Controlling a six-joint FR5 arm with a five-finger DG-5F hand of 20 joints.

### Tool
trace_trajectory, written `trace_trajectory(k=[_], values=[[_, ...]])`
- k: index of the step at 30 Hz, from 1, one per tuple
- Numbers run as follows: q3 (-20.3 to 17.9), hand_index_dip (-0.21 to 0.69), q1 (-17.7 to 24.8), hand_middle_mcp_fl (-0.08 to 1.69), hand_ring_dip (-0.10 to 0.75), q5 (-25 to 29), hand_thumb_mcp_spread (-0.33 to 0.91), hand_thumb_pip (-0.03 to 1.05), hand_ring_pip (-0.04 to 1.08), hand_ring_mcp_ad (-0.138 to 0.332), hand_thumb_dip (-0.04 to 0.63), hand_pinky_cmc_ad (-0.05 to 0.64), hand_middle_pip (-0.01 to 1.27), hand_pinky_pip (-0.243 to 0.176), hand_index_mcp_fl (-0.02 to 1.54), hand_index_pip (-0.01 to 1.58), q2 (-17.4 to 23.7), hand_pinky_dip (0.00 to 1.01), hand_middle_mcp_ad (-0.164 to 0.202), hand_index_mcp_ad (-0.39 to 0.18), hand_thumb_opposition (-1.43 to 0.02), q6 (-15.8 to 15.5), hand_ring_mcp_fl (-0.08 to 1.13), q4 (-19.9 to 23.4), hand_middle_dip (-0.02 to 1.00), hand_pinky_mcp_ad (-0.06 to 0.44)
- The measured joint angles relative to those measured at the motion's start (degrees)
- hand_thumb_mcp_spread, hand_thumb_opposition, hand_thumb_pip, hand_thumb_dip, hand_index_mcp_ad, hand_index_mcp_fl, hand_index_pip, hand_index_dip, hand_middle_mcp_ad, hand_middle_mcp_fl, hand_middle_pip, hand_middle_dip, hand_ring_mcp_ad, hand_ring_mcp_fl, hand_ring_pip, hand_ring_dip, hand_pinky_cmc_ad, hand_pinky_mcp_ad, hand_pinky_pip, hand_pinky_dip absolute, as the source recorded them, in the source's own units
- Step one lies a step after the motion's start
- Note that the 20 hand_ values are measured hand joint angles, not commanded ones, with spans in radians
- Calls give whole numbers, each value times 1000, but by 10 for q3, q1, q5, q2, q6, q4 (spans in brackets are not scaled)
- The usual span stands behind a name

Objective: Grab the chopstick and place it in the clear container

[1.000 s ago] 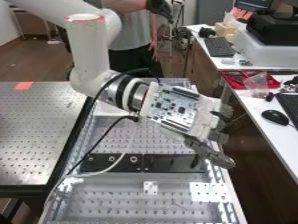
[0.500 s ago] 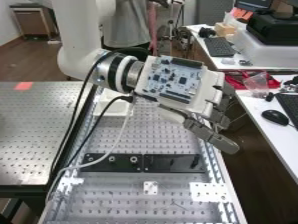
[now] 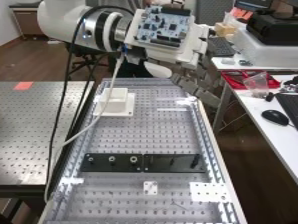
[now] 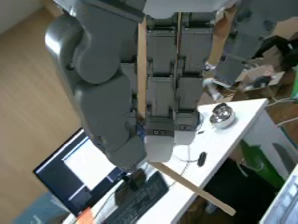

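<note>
And here's the robot hand (image 4: 161,95) up at the far end of the counter (image 3: 143,137), thumb closed in toward the fingers, and it looks like a pinch right at the tips on the wooden chopstick (image 4: 193,188), its long free end jutting out at a slant. So it's the carry now, I'd judge, with the placing to come! The clear container (image 3: 115,105), as I take that pale boxy thing to be, sits on its square white base (image 3: 128,111), off to one side of the hand and lower. Steady squeeze wanted here: a stick this slender, gripped by one end, could swivel or slide out on any jolt. Bring it across high, then turn the wrist so that free end points down into the opening, clear of the rim, before lowering. Mind the white cable (image 3: 100,112) draped beside the container; a low sweep could drag it against the box. Then ease the thumb off gently, and lift straight away.
</note>
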Motion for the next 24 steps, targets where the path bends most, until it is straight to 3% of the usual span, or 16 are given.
trace_trajectory(k=[10,19,24], values=[[14,-61,77,1075,559,66,698,515,87,-10,267,393,585,113,810,1155,13,195,40,-110,-1002,46,930,-77,661,276],[65,-63,163,1079,559,134,693,518,87,-10,267,393,585,113,812,1155,-24,230,44,-110,-1016,111,930,-158,660,276],[117,-59,199,1075,559,158,682,518,87,-10,267,393,586,113,812,1152,-63,262,44,-110,-1016,168,932,-236,660,281]])
